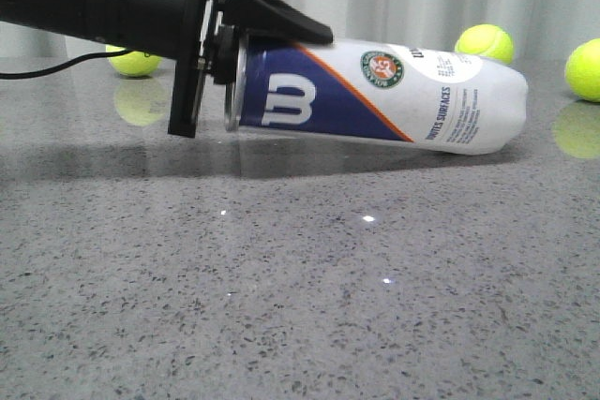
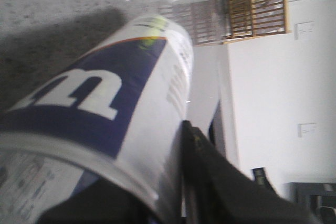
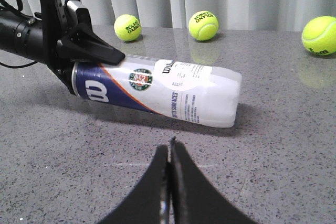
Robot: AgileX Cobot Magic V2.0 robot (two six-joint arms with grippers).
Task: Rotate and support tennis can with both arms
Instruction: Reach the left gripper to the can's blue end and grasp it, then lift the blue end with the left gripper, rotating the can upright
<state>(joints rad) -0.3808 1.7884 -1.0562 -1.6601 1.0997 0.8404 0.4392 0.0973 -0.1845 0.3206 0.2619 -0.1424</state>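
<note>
A: Tennis can [image 1: 375, 91] position?

B: On its side on the grey table [image 1: 281, 306], navy "W" end lifted slightly, far end resting down. Left gripper [image 1: 246, 51] pinching that lifted end, one wedge finger [image 3: 92, 48] lying along the top of the can.

A: Right gripper [image 3: 169, 182]?

B: Fingers pressed together, holding nothing, well short of the can (seen from its own wrist camera). Three yellow balls [image 3: 128, 27] sit behind.

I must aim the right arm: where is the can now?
In the front view the can lies on its side at the table's middle, its left end held by the left gripper, with balls behind it.
</note>
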